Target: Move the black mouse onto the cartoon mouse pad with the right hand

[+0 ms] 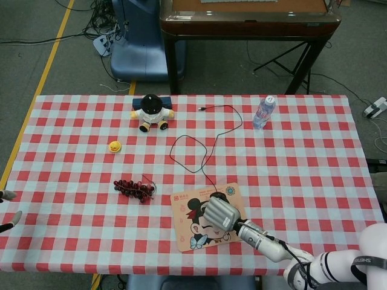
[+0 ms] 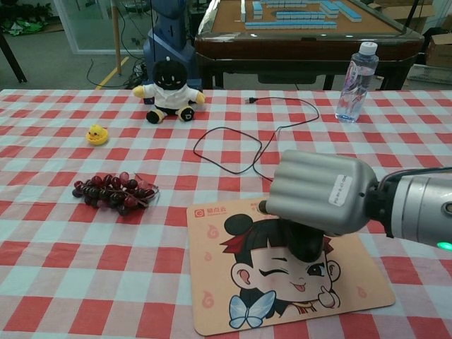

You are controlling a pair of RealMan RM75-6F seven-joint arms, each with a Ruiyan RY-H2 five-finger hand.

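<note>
Over the cartoon mouse pad (image 2: 282, 282), the right hand (image 2: 321, 191) covers most of the black mouse (image 2: 304, 244) — only its lower body shows under the knuckles, and contact with the pad is hard to make out. Fingers curl down around the mouse, gripping it. Left hand (image 1: 7, 210) is cut off at frame edge — state unclear.
</note>
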